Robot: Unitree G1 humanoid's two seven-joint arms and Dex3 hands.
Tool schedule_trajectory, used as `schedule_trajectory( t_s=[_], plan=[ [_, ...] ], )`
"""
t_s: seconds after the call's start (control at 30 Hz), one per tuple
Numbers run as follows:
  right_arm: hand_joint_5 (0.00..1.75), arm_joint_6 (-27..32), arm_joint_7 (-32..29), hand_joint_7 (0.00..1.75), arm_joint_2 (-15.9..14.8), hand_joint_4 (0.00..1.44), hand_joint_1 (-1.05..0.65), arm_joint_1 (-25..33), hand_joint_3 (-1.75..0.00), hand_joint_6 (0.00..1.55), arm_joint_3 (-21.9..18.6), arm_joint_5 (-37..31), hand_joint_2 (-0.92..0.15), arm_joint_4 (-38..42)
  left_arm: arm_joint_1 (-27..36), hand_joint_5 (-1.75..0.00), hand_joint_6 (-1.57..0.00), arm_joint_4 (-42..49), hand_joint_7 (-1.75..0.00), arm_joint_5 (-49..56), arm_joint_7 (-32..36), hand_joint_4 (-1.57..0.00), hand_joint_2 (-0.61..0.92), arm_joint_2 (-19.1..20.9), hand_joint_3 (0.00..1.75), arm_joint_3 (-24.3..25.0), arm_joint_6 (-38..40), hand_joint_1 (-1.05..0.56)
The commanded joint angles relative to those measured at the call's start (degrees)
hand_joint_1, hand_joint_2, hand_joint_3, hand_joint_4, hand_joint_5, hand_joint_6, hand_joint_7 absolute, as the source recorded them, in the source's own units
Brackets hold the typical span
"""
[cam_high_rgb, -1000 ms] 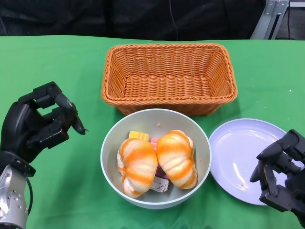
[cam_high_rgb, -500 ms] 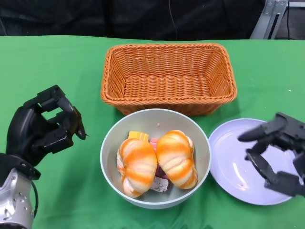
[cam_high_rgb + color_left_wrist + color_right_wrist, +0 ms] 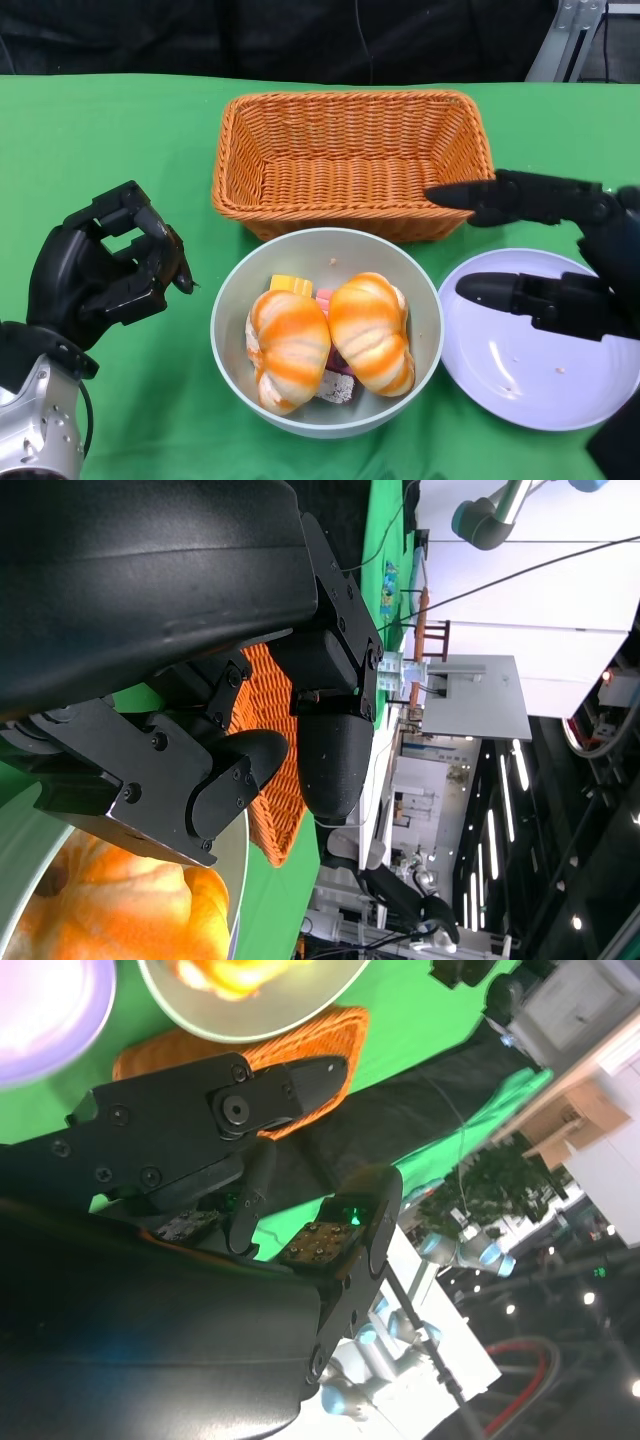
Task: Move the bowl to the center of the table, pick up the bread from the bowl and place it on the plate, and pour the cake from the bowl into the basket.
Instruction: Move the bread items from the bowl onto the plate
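So here's what matters for the next move: the bowl (image 3: 327, 331) sits just in front of the wicker basket (image 3: 355, 163), pretty much mid-worktop already, and the two bread rolls (image 3: 329, 337) inside lie side by side with their long axes running from the basket toward the robot. The right robot hand (image 3: 545, 250) is the one lined up for them. It hangs over the bowl-side edge of the plate (image 3: 540, 340), fingers stretched out flat and spread, pointing at the bowl, holding nothing. So the bread lies just past its fingertips, across the bowl rim.

The left robot hand (image 3: 105, 268) is on the bowl's other side, a bit apart from it, fingers curled in on nothing.

I'd guess the right one goes for the nearer roll (image 3: 371, 332), and since the rolls run lengthwise toward the robot, a grab across the short width looks easiest.

Materials: the bowl is smooth, pale grey, round and fairly deep. The rolls look glossy, orange-and-cream striped, plump ovals. Cake pieces (image 3: 292, 285) are blocky bits, yellow and pink, half buried under them. The plate is pale lilac and shallow, the basket is orange woven wicker, rectangular, and the worktop cloth (image 3: 120, 130) is green.
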Motion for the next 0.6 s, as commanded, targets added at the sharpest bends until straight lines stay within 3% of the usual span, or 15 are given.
schedule_trajectory(
  t_s=[0.03,0.2,0.37,0.6],
  plan=[
    [0.5,4.09,2.8,0.08,-1.89,0.57,-0.68,-3.27,-0.02,0.61,2.16,-5.79,-0.92,-3.64,0.27,-1.71,-0.79,-0.04,-1.46,0.31,-0.29,-0.8,0.55,0.4,1.16,0.14,-1.22,0.02],
    [0.48,9.44,6.61,0.03,-1.3,0.59,-0.76,-7.07,-0.05,0.56,5.68,-11.94,-0.92,-5.51,0.12,-1.71,-0.79,0.57,-1.46,1.47,0.34,-0.8,0.56,0.42,1.13,-0.16,-2.19,0.01],
    [0.43,12.39,10.27,0.01,-1.65,0.57,-0.75,-9.9,-0.02,0.56,8.51,-13.02,-0.92,-4.08,-0.16,-1.7,-0.79,1.35,-1.46,1.98,0.36,-0.8,0.56,0.09,1.11,-0.02,-2.78,0.0],
    [0.23,12.45,16.8,0.0,-3.88,0.56,-0.79,-14.86,-0.08,0.51,12.9,-12.31,-0.92,2.53,0.34,-1.68,-0.81,0.48,-1.44,2.44,1.31,-0.82,0.57,-0.53,1.07,-0.36,-2.52,0.0]
  ],
)
